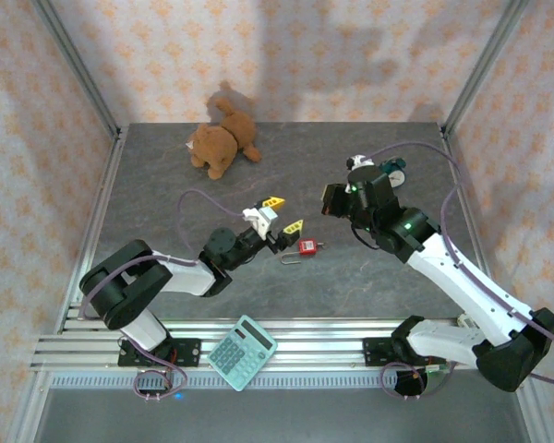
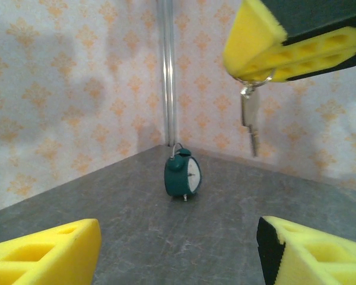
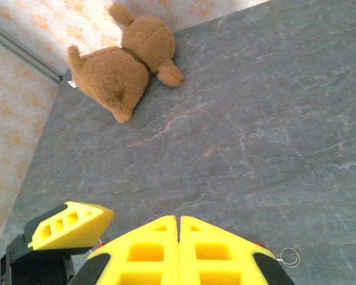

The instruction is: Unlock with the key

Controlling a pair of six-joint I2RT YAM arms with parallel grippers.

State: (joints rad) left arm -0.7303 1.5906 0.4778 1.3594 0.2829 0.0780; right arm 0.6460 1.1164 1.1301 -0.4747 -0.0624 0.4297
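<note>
At the middle of the grey, stone-patterned table (image 1: pixel 148 175), a red padlock (image 1: pixel 307 246) lies flat, its shackle pointing left. Just to its far right, a small silver key (image 2: pixel 249 122) hangs clear of the surface by its ring (image 3: pixel 289 256), pinched in the right gripper (image 3: pixel 178 237), whose yellow pads are pressed tight together. The left gripper (image 1: pixel 283 214) sits just left of the padlock with its yellow fingers (image 2: pixel 47 252) spread well apart and nothing between them; the nearer fingertip does not touch the padlock.

A brown teddy bear (image 1: pixel 223 140) lies on its side toward the far edge, left of centre. A teal alarm clock (image 2: pixel 182 175) stands upright in the far right corner, in front of a metal frame post (image 2: pixel 168 71). A teal calculator (image 1: pixel 243 352) rests on the aluminium rails at the near edge, between the two arm bases. Pale wallpaper (image 1: pixel 351 55) with an orange motif lines the enclosure on three sides.
</note>
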